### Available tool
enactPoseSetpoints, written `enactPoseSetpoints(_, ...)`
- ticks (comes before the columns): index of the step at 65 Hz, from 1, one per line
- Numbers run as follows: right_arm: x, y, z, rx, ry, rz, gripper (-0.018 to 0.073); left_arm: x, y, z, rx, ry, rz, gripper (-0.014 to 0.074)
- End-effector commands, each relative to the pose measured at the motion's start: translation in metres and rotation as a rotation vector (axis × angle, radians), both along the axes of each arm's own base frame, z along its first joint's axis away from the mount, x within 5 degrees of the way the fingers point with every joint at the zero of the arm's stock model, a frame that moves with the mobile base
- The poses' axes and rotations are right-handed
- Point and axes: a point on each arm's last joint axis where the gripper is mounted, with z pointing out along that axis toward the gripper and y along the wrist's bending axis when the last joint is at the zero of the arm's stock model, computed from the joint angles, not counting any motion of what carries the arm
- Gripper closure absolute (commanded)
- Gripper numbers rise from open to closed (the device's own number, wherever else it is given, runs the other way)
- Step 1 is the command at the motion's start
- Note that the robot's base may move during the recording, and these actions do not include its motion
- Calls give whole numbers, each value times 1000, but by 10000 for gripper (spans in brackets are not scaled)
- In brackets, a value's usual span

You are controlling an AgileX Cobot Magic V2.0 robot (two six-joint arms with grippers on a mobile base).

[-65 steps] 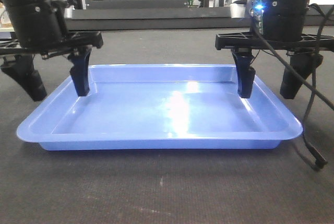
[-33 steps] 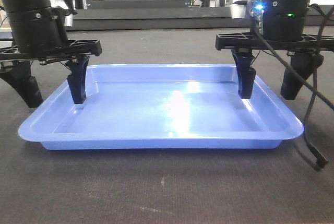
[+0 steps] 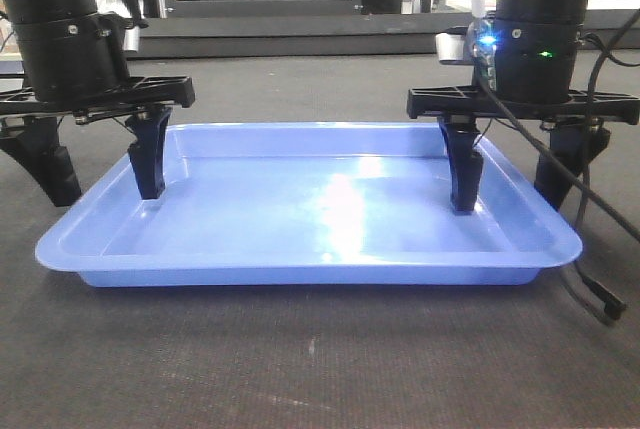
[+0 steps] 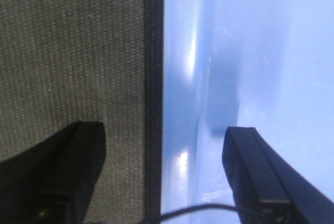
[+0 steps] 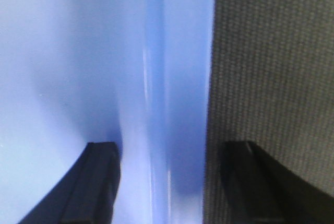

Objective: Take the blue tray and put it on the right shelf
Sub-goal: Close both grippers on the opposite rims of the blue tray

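One blue tray (image 3: 330, 209), left tool (image 3: 105, 187) and right tool (image 3: 506, 195) straddling its walls.

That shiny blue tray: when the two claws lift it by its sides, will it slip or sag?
The blue tray shows glare, suggesting smooth plastic, probably slippery in a pinch. Wide, shallow and thin-walled, it may sag slightly, though the left gripper and right gripper straddle opposite walls, which should keep it level. It is empty, so likely light.
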Motion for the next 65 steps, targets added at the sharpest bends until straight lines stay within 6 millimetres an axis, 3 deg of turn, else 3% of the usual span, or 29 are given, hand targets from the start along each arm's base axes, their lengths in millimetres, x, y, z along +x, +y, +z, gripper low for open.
enactPoseSetpoints(1,-2,0,32,32,-94,1,130,-3,-3,28,-31,-70,-1,216)
enactPoseSetpoints(7,-2,0,32,32,-94,1,216,-3,-3,28,-30,-67,-1,218)
enactPoseSetpoints(15,-1,0,32,32,-95,1,260,-4,-2,28,-28,-62,-4,260)
enactPoseSetpoints(35,-2,0,32,32,-94,1,263,-4,-2,28,-27,-61,-6,450)
enactPoseSetpoints(50,-2,0,32,31,-91,1,264,-4,-2,28,-29,-60,-6,524)
enactPoseSetpoints(65,-2,0,31,31,-90,2,264,-4,-3,28,-31,-59,-5,544)
